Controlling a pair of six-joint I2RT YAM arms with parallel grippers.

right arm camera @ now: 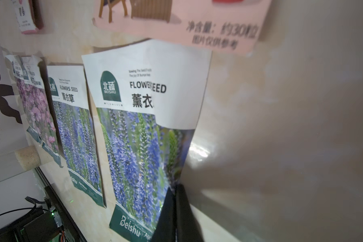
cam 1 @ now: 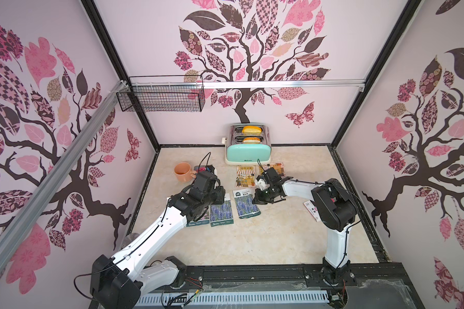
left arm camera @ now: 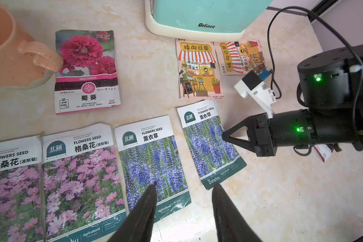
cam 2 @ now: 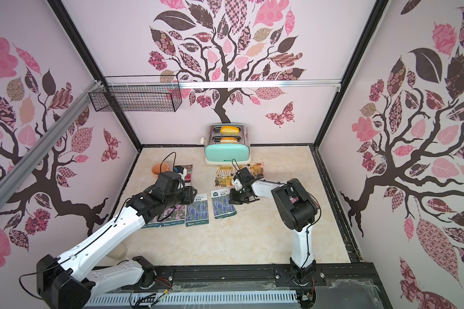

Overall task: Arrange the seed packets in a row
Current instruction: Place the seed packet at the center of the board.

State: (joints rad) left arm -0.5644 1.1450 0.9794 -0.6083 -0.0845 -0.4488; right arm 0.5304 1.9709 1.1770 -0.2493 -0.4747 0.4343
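The right gripper [left arm camera: 224, 135] is pinched shut on the edge of the skewed lavender packet [left arm camera: 211, 144] — likely to square it with the row [left arm camera: 80, 167] beside it. The left gripper [left arm camera: 184, 184] hovers half-open and empty. The hollyhock packet [left arm camera: 86, 71] and shopfront packets [left arm camera: 197, 69] lie behind.

Enclosure: three pale lilac-pink panel walls [cam 1: 150, 40], printed with dark-brown trees bearing pink patterned leaves [cam 1: 241, 53]. Corners are edged by black metal posts [cam 1: 108, 45]. A silver aluminium rail [cam 1: 279, 83] is fixed across the rear wall, and a black wire-mesh basket [cam 1: 161, 97] is hung from it. Beige marble-patterned counter [cam 1: 252, 235], evenly lit.
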